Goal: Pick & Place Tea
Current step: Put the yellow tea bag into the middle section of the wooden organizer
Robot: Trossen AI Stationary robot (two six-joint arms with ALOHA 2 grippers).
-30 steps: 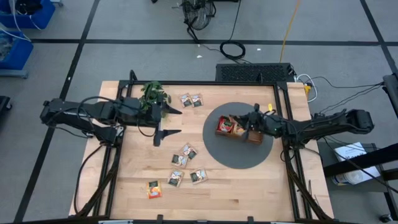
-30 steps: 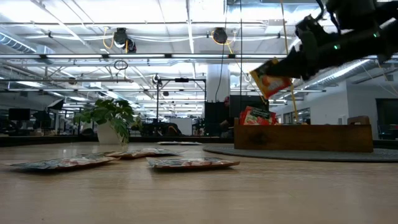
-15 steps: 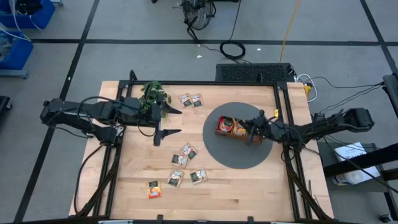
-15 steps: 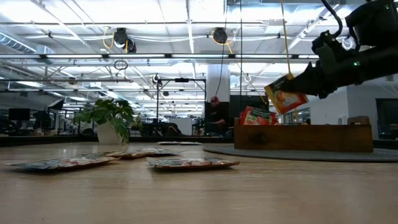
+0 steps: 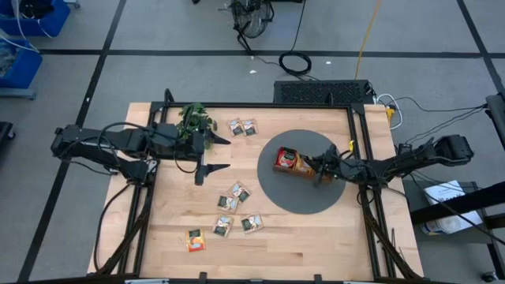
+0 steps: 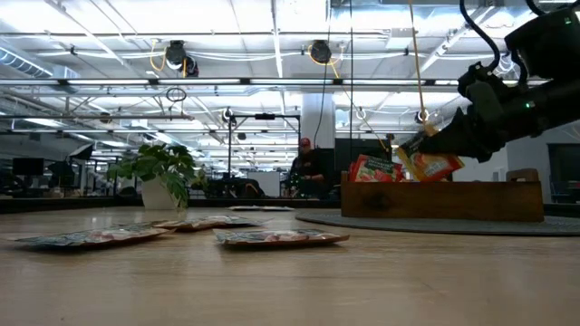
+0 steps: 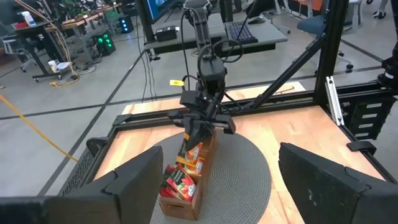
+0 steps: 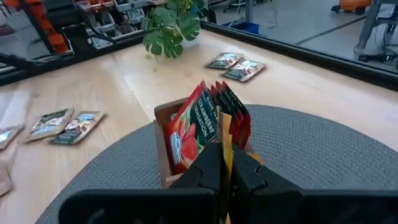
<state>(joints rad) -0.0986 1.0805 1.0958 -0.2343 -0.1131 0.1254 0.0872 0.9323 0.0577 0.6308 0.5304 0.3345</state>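
wooden tray [image 5: 322, 172]: right of centre in the high view, lying on a round dark mat [image 5: 276, 189]. its left compartment holds a row of red sachets [image 5: 286, 158] standing on edge; beside them, further right, an orange-yellow sachet [image 6: 433, 165] sits tilted at the tray's top edge, pinched by the right gripper [image 5: 319, 165], whose fingers are closed flat on it. whether the sachet's bottom edge touches the tray floor cannot be told.

loose sachets, on the desk [image 5: 308, 244]: a pair [image 5: 243, 126] near the upper middle of the high view; two [image 5: 238, 192] at centre; two more [image 5: 238, 225] lower down; one orange one [image 5: 195, 239] at lower left. all lie flat.

left gripper [image 5: 215, 155]: left of centre in the high view, hanging above bare wood beside a small leafy plant [image 5: 193, 118], fingers spread wide and holding nothing.

surface and room: pale wooden desk in a black frame, grey carpet around it with cables [image 5: 295, 61] at the top of the high view. the low view shows an open hall with ceiling ducts and lights, and a person [image 6: 306, 166] standing far behind, near centre.

change from a second ago: the right gripper has come down and moved right, from above the tray's middle to the tray's top edge, carrying the orange-yellow sachet with it. the left arm and the loose sachets have not moved.
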